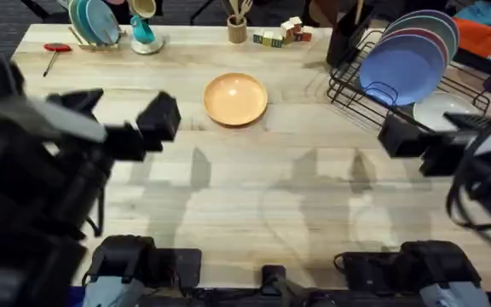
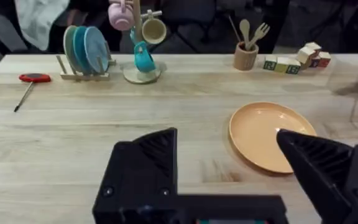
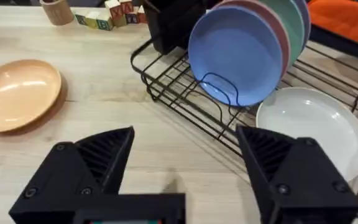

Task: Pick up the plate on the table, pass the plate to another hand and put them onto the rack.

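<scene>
Here, a peach-orange plate (image 1: 236,99) lies flat on the light wooden worktop (image 1: 254,200), toward the far middle, apart from both arms. The left claw (image 2: 229,168) hovers just to the plate's left, its fingers spread wide and holding nothing. The right claw (image 3: 185,168) hangs near the black wire rack (image 1: 356,81) at the far right, likewise open and empty. Blue plates (image 1: 407,64) stand upright in the rack, with a white plate (image 3: 309,127) beside them.
</scene>
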Robot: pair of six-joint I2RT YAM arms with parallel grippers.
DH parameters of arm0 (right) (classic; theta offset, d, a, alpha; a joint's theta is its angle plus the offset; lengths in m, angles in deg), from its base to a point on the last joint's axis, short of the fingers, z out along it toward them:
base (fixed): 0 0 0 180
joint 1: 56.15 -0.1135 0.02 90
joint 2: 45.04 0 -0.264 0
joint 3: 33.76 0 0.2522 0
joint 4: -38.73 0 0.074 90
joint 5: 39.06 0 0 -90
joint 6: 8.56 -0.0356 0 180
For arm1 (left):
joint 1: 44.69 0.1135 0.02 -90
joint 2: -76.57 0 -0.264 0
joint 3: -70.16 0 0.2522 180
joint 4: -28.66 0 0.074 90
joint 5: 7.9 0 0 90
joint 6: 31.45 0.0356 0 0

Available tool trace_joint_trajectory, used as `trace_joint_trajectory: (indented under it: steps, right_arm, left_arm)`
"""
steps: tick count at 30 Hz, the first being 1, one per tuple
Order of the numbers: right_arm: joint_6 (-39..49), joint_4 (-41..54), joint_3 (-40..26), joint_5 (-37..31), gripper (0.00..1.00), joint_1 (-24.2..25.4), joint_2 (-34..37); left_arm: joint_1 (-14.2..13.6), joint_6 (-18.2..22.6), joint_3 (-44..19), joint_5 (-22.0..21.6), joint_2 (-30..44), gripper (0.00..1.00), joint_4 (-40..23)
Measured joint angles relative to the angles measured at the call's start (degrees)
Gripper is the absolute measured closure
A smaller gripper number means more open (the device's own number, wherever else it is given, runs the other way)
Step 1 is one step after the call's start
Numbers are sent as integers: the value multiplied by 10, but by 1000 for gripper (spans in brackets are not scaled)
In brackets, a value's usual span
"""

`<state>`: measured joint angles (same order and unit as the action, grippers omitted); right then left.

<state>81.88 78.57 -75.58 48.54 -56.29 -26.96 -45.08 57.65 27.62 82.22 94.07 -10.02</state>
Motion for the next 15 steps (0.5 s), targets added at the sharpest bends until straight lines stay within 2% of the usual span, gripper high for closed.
trace_joint_trajectory:
  steps: [8,15]
  right_arm:
    - [0,40,-161,0,7,0,200]
    - [0,84,-288,0,6,0,336]
  left_arm:
    - [0,0,-175,11,221,7,-54]
    - [0,0,-317,37,387,7,-120]
